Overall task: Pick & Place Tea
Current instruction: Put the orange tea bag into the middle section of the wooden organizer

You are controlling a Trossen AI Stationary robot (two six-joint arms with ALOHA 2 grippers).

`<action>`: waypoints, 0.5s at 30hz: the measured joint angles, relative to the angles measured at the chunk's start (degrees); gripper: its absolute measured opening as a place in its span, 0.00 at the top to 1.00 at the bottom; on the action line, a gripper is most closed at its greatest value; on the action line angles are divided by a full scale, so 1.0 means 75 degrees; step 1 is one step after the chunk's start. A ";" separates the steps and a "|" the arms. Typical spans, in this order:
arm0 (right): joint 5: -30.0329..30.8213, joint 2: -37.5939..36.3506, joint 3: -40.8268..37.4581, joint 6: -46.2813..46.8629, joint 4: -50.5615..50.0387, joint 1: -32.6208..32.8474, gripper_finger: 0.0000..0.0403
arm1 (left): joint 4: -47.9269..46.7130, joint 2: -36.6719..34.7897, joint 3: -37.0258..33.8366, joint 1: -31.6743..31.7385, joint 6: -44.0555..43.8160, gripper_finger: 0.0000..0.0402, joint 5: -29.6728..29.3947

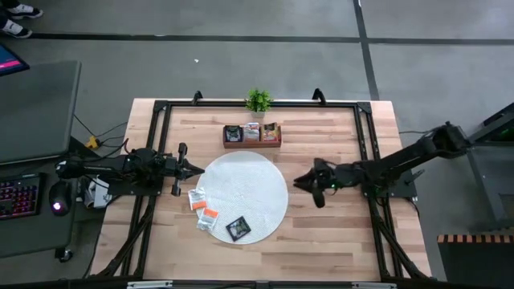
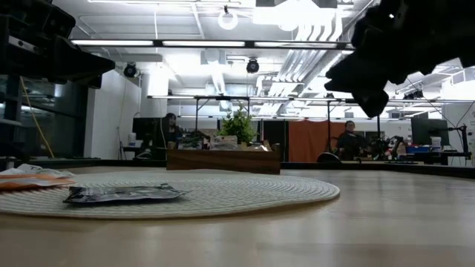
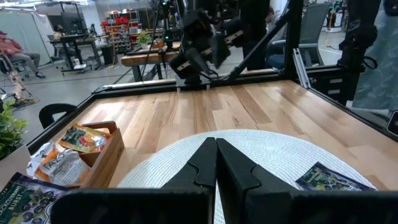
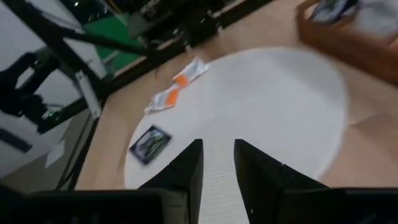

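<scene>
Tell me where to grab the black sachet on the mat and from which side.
The black sachet lies flat on the mat, near its front edge. Likely best: come straight down and pinch two opposite edges. The right gripper is open and somewhat farther away than the left.

I count three loose tea sachets out on my table: one black sachet (image 1: 238,229) lying on the round white mat (image 1: 257,181), and two white sachets with orange marks (image 1: 197,199) at the mat's left edge, one nearer the left arm, the other (image 1: 209,217) just below it. I see one mat only. One wooden tray (image 1: 252,143) sits past the mat, and I count three compartments in it, each holding sachets: dark ones, white ones, orange-yellow ones. How many sit in each compartment I cannot tell. One small green plant (image 1: 258,99) stands behind the tray. I have two arms over the table.
</scene>
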 joint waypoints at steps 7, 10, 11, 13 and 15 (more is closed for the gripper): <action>0.0526 -0.1521 -0.0889 -0.0600 0.0041 -0.0353 0.84 | -0.0001 0.0000 0.0000 -0.0001 0.0001 1.00 0.0000; 0.0503 -0.2088 -0.1218 -0.0790 0.0034 -0.0490 0.90 | -0.0002 0.0000 0.0000 0.0002 -0.0001 1.00 0.0000; 0.0437 -0.2242 -0.1308 -0.0836 0.0015 -0.0532 0.92 | 0.0001 0.0000 0.0000 -0.0001 0.0002 1.00 0.0000; 0.0314 -0.2508 -0.1465 -0.1011 -0.0007 -0.0619 0.96 | 0.0001 0.0000 0.0000 0.0002 -0.0001 1.00 0.0000; 0.0149 -0.2691 -0.1569 -0.1315 -0.0010 -0.0723 0.99 | 0.0000 0.0000 0.0000 0.0001 -0.0001 1.00 0.0000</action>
